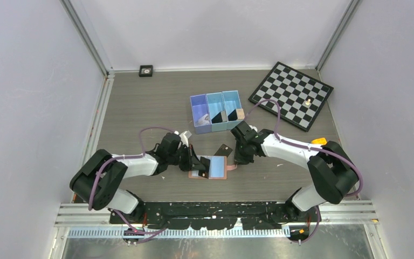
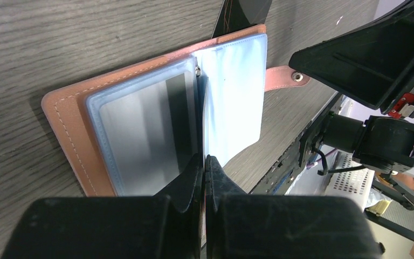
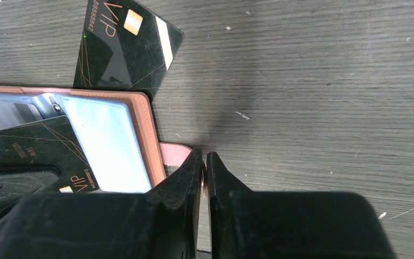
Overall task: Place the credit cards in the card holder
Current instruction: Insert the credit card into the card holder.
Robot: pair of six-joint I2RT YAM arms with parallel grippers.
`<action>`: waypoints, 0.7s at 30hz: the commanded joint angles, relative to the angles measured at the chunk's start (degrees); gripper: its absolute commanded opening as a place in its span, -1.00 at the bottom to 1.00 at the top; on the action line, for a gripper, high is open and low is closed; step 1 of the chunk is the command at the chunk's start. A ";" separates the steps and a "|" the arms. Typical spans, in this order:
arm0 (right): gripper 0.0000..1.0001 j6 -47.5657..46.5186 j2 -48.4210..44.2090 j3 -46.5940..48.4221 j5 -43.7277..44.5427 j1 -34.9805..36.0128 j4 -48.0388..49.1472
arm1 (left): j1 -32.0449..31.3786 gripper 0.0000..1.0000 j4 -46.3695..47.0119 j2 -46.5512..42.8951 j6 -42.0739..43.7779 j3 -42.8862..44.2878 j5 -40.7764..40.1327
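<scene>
Salmon card holder [image 3: 143,129] lies open, tab in right claw [image 3: 204,157].

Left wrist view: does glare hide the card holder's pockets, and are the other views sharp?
Left wrist: a grey sheen washes over the card holder's front sleeve, masking its contents; the left hand is soft-edged. Right wrist: sharp, VIP print legible on the upper credit card, one pale streak across it. Top external: even light, soft shadows, card detail too small.
</scene>
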 commanded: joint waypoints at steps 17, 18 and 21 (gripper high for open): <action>-0.98 0.73 3.39 2.11 3.98 0.77 -0.53 | 0.73 -1.00 10.99 5.22 -2.91 -1.31 4.10; -0.99 0.76 3.57 2.15 4.20 0.77 -0.66 | 0.71 -1.00 11.22 5.26 -3.06 -1.35 4.19; -0.99 0.68 4.01 2.24 4.75 0.93 -0.86 | 0.77 -1.00 11.78 5.54 -3.36 -1.35 4.57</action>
